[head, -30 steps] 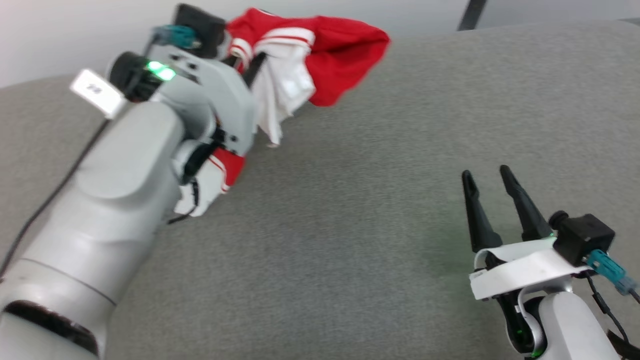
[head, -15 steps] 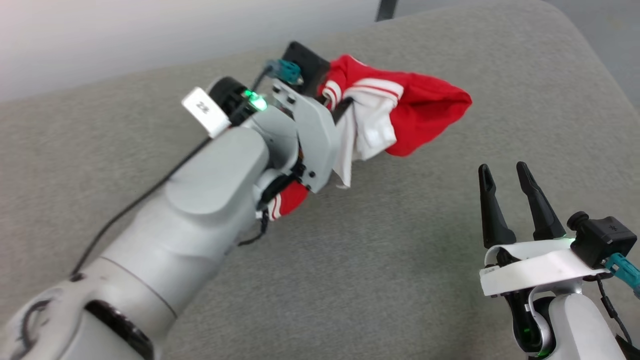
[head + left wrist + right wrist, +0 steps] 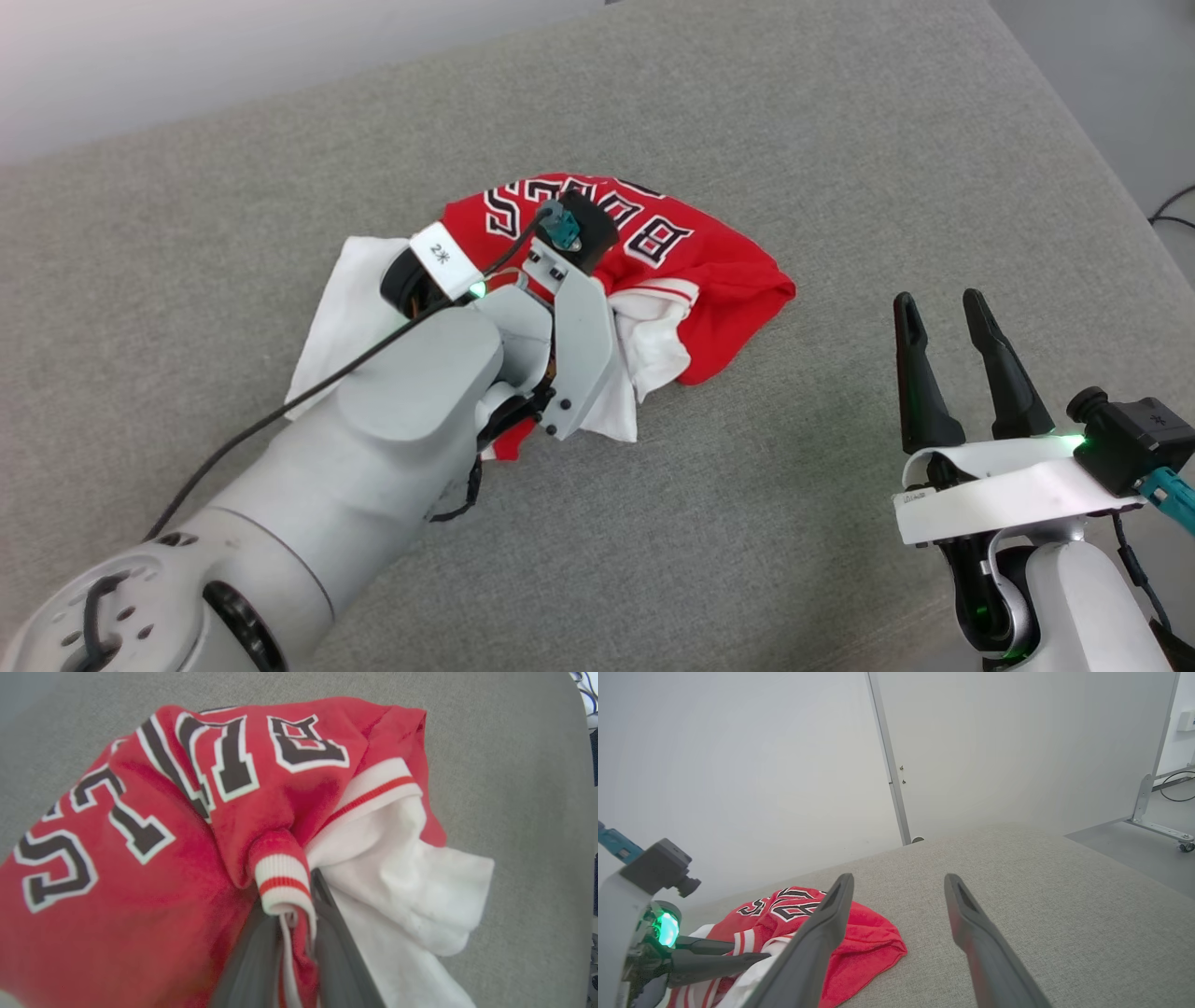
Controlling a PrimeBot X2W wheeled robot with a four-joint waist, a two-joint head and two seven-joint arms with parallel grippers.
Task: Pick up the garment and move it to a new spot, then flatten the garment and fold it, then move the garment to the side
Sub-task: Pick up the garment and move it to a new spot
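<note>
Half a second ago the garment (image 3: 709,252) hung bunched in the air from the left pincer (image 3: 292,905); now we see it down on the grey surface (image 3: 840,140), with its black-and-white lettering turned upward.

In the head view the shirt lies crumpled near the middle of the surface, red body toward the far side and white sleeve fabric spilling out toward the robot's left and near side. The left arm (image 3: 411,373) reaches over it, and its wrist hides the fingers. The right pincer (image 3: 935,308) sits at the lower right, well apart from the shirt, its two dark fingers parted with nothing between them.

In the left wrist view we see the left pincer closed on the garment: a red-and-white striped cuff is pinched between the two fingers, with the lettered red panel on one side and a white sleeve on the other.

In the right wrist view the right pincer's fingers stand wide apart above the bare surface. The garment lies at the lower left, with the left pincer's fingers laid into its folds.
</note>
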